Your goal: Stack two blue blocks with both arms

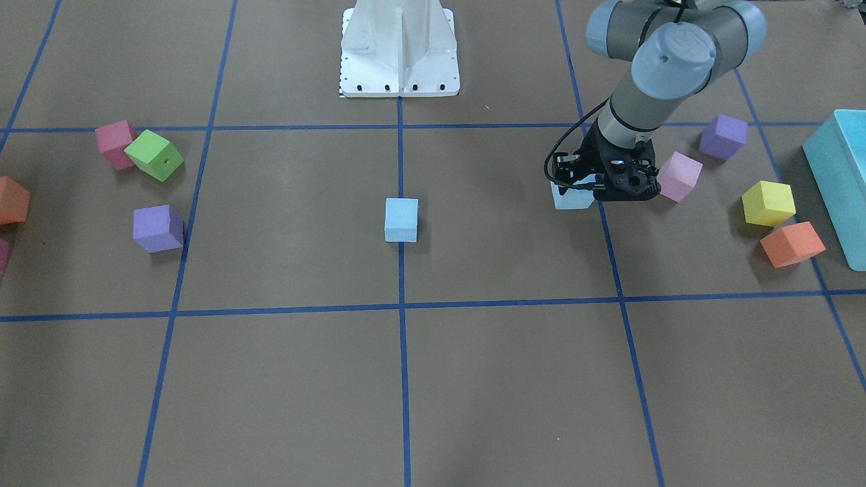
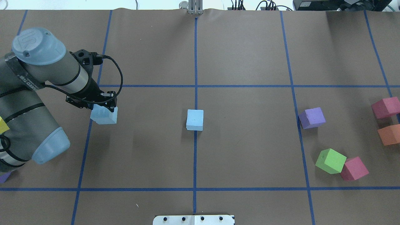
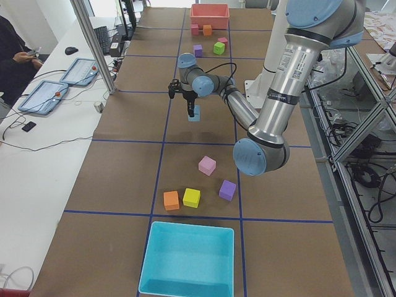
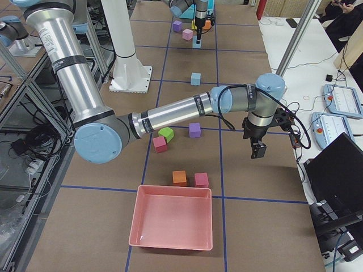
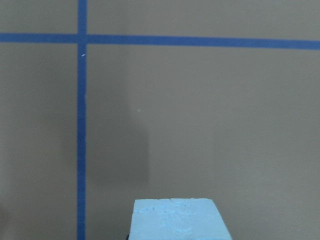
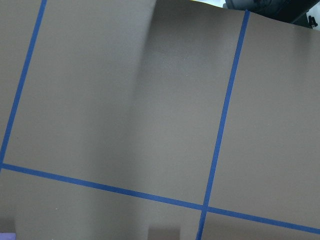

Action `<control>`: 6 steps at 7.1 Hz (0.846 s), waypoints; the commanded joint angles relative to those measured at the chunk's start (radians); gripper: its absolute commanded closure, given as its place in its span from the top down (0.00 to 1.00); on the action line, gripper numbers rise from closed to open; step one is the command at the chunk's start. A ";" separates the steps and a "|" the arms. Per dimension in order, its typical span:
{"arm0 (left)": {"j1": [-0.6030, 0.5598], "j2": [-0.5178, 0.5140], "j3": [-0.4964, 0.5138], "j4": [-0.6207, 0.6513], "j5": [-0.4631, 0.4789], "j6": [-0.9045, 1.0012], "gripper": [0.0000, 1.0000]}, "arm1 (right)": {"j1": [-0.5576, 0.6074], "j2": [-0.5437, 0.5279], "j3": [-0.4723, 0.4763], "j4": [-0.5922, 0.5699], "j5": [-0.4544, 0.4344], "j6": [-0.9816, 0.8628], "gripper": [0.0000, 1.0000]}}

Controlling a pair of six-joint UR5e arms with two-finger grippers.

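One pale blue block (image 1: pixel 401 220) sits at the table's middle on a blue tape line; it also shows in the overhead view (image 2: pixel 195 119). My left gripper (image 1: pixel 604 191) points down and is shut on the second blue block (image 1: pixel 570 197), low over the table on my left side (image 2: pixel 104 115). The left wrist view shows that block's top (image 5: pixel 175 220) at the bottom edge, with bare table beyond. My right gripper (image 4: pixel 258 150) shows only in the exterior right view, far from both blocks near the table's outer edge; I cannot tell whether it is open or shut.
Near the left gripper lie a pink cube (image 1: pixel 680 176), a purple cube (image 1: pixel 722 136), a yellow cube (image 1: pixel 768 203), an orange cube (image 1: pixel 791 243) and the turquoise box (image 1: pixel 842 182). On the other side are a purple cube (image 2: pixel 312 117), a green cube (image 2: pixel 330 160) and red cubes (image 2: pixel 354 168).
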State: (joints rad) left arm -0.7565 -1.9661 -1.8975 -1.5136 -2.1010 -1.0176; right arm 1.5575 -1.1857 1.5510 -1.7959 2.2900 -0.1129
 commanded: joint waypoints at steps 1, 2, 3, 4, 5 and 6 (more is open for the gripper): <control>0.040 -0.121 0.073 0.007 0.039 -0.045 0.46 | 0.042 0.000 0.040 -0.028 -0.001 -0.004 1.00; 0.061 -0.173 0.125 0.003 0.042 -0.082 0.46 | 0.046 0.020 0.049 -0.068 -0.012 -0.004 1.00; 0.075 -0.273 0.211 0.003 0.042 -0.108 0.46 | 0.043 0.024 0.046 -0.072 -0.018 -0.005 1.00; 0.081 -0.343 0.259 0.003 0.042 -0.139 0.45 | 0.039 0.024 0.041 -0.074 -0.018 -0.004 1.00; 0.103 -0.411 0.294 0.004 0.044 -0.182 0.45 | 0.039 0.024 0.037 -0.074 -0.018 -0.005 1.00; 0.121 -0.468 0.332 0.006 0.047 -0.223 0.45 | 0.039 0.023 0.034 -0.074 -0.018 -0.005 1.00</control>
State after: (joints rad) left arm -0.6569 -2.3590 -1.6131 -1.5095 -2.0568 -1.1921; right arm 1.5974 -1.1621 1.5890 -1.8690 2.2722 -0.1177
